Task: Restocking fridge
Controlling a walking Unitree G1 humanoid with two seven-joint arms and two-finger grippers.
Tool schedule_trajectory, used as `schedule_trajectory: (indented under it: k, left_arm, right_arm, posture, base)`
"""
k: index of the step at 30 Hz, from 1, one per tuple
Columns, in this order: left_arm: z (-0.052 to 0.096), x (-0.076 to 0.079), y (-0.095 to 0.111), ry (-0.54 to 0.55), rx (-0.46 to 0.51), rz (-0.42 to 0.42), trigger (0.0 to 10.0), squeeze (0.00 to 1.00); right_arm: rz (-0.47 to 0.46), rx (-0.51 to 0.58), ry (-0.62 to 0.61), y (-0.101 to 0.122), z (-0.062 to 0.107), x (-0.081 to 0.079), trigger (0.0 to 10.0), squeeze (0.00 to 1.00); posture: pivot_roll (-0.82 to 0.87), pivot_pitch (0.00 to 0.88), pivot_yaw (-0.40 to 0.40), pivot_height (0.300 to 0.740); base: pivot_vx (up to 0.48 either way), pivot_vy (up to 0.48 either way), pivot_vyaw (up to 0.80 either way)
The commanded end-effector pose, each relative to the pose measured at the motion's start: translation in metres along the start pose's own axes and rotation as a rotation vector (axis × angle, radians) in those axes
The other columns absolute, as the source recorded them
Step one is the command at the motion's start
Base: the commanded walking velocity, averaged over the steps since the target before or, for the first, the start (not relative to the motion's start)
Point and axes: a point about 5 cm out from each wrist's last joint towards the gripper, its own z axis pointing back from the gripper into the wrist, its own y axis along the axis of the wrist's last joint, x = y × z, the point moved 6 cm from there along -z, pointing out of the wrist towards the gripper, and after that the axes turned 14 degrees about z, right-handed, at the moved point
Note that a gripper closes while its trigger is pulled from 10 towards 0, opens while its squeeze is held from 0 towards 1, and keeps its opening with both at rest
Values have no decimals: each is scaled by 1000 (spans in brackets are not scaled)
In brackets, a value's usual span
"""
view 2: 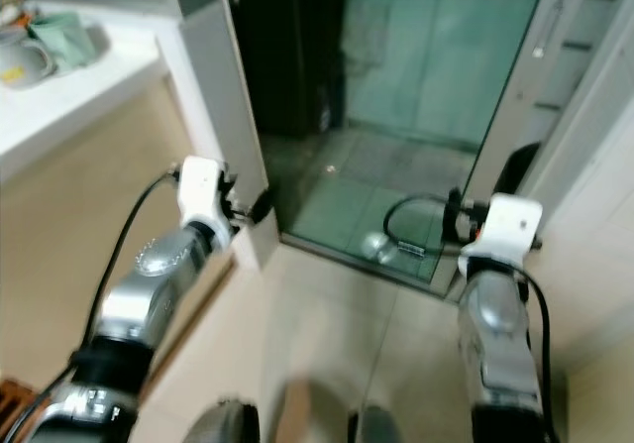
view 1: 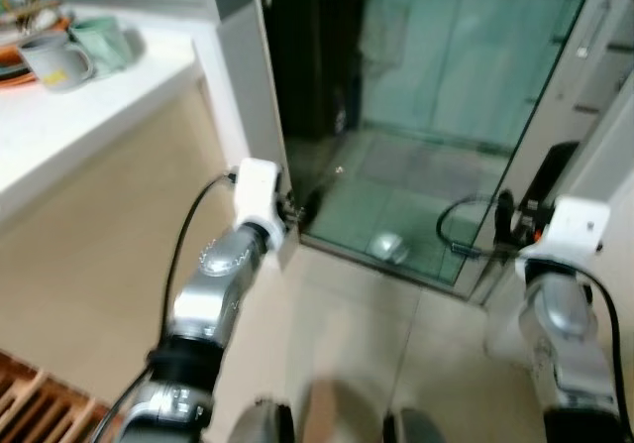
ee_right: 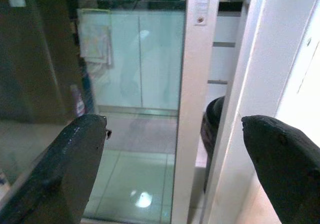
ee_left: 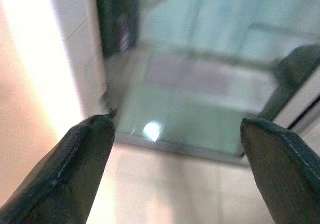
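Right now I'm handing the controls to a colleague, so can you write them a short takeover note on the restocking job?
Left tool: open, holding nothing, raised beside the white door frame.
Right tool: open, holding nothing, raised near the white upright post.
Ahead: a glass-fronted doorway with greenish reflections and a pale tiled floor. The head views are blurred.
To the robot's left: a white counter with a grey mug and a pale green mug.
Done: nothing I can confirm.
Left: no fridge or stock can be made out, so find both first.
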Motion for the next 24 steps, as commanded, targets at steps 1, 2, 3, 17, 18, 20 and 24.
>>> schedule_trajectory:
  k: [1,2,3,17,18,20,24]
  left_arm:
    - [-3,11,13,-27,52,-13,10000,0]
    - [-2,13,14,-37,69,-20,10000,0]
    - [-1,15,15,-41,81,-4,10000,0]
    - [-2,48,34,-185,133,-62,10000,0]
    - [-2,50,34,-191,136,-73,10000,0]
    - [-3,53,34,-200,134,-89,10000,0]
    - [-5,56,33,-184,142,-139,10000,0]
  right_arm:
    - [12,13,8,4,-2,-1,10000,0]
    - [26,22,7,6,-3,-2,10000,0]
    - [36,26,21,8,-3,-5,10000,0]
    - [10,30,3,10,-3,-3,10000,0]
    - [9,30,4,10,-3,-3,10000,0]
    - [8,28,2,9,-4,-3,10000,0]
    - [-36,16,8,11,-5,-5,10000,0]
  posture:
    - [-133,0,83,671]
    - [-133,0,83,671]
    - [-133,0,83,671]
    - [-137,0,82,712]
    - [-137,0,82,717]
    - [-139,0,83,726]
    - [-145,0,85,740]
  base:
    - [0,0,0]
    - [0,0,0]
    - [0,0,0]
    - [0,0,-104]
    - [0,0,0]
    - [0,0,0]
    - [0,0,0]
